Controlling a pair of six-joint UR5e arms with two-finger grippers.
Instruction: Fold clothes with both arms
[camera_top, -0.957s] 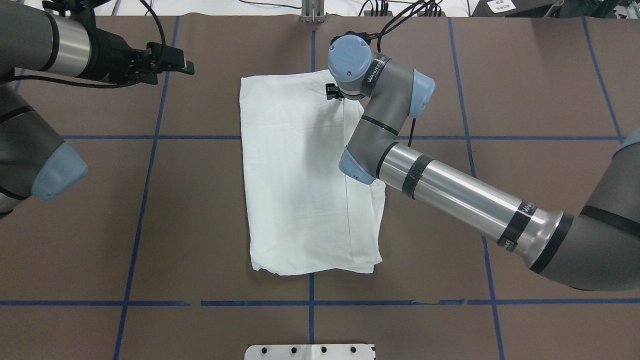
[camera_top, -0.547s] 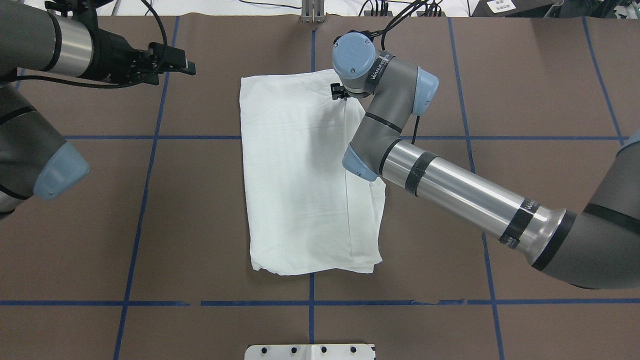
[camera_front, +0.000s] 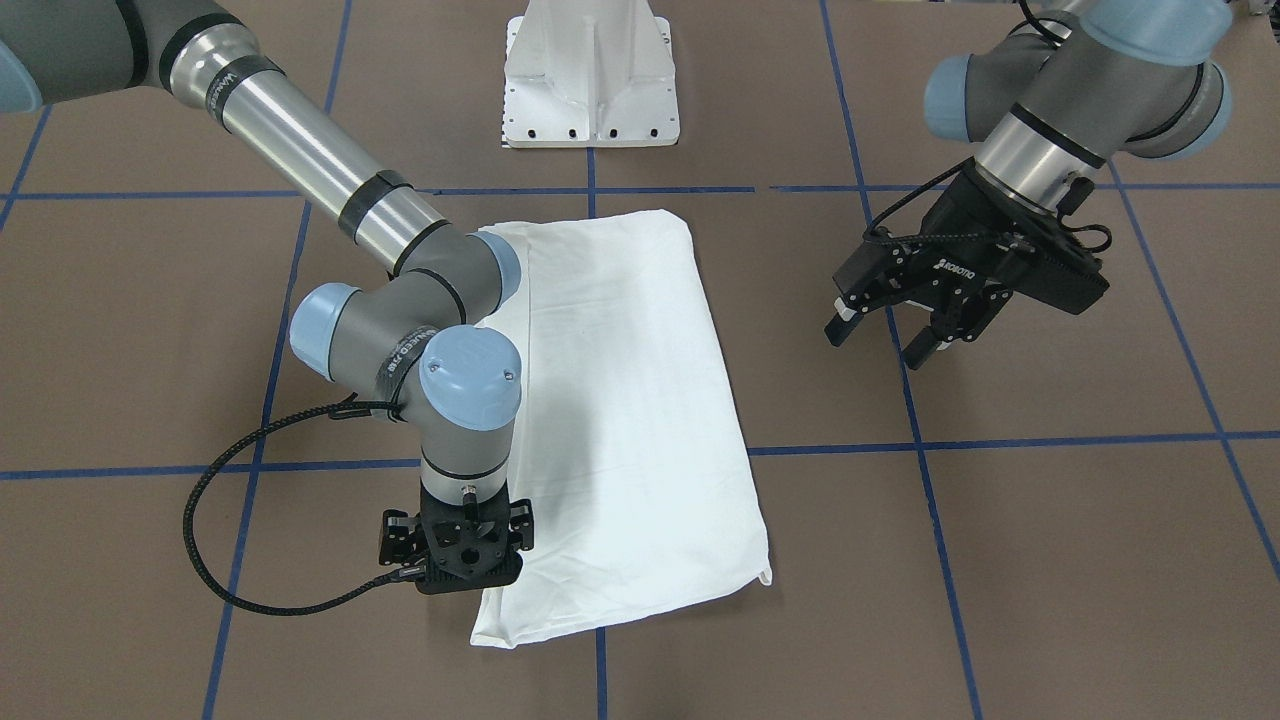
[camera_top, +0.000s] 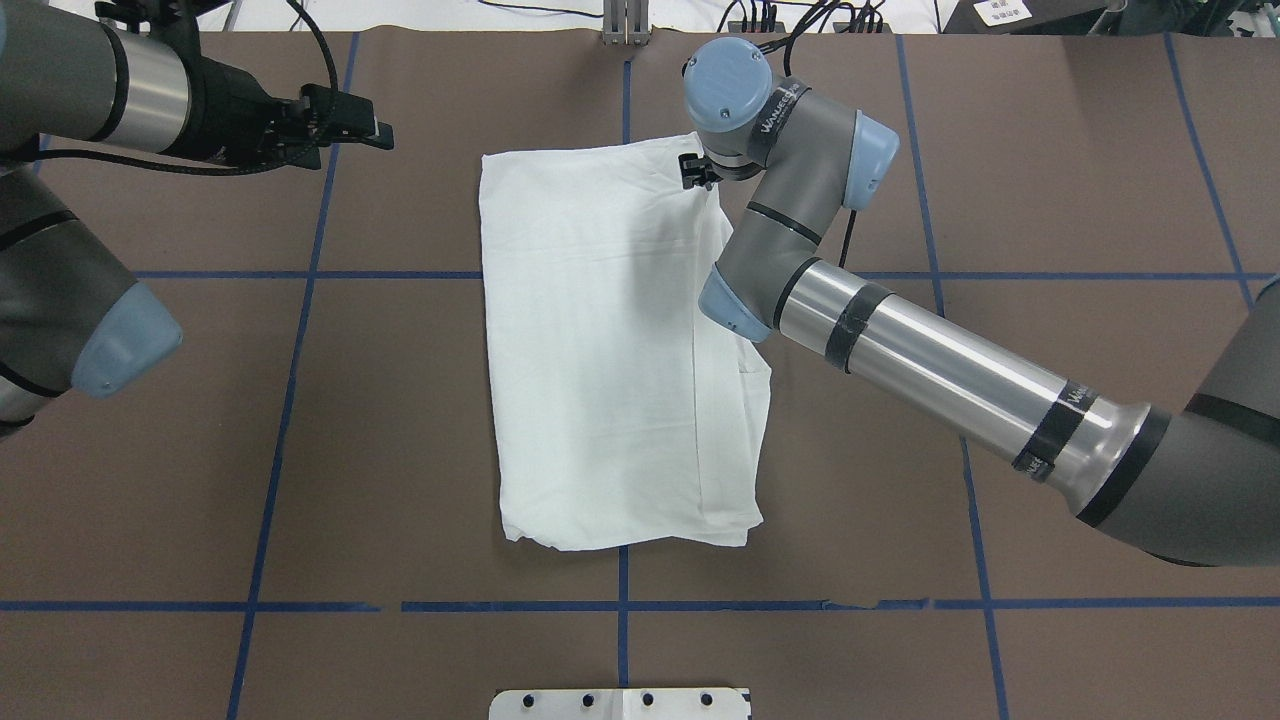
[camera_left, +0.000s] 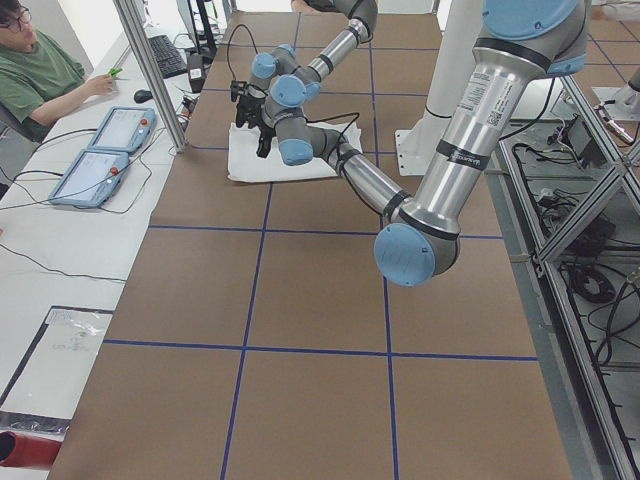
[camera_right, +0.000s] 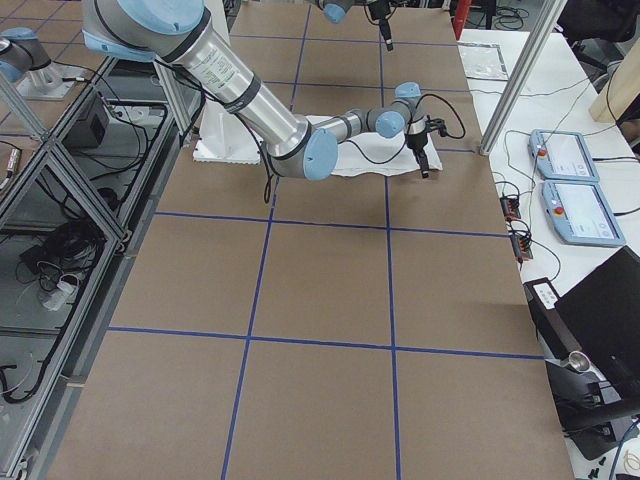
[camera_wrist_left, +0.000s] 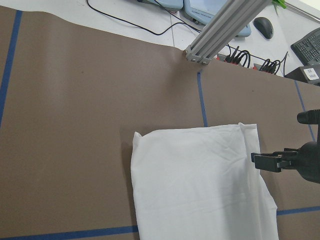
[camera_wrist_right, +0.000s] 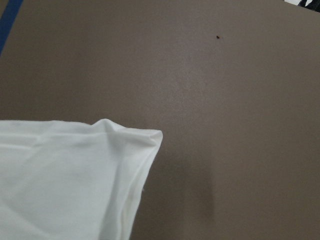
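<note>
White T-shirt (camera_top: 600, 350) folded to an oblong, flat at middle of surface (camera_top: 1050, 150) — right tool (camera_front: 455, 548) pointing down at its far right corner, grip cannot be told — left tool (camera_front: 880, 342) spread, well apart, far left.

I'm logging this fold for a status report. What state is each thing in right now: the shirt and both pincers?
white T-shirt: folded into a long rectangle, lying flat on the table.
left pincer: open, empty, raised beside the shirt, not touching it.
right pincer: pointing down at the shirt's far corner on the robot's right; open or shut cannot be told.
</note>
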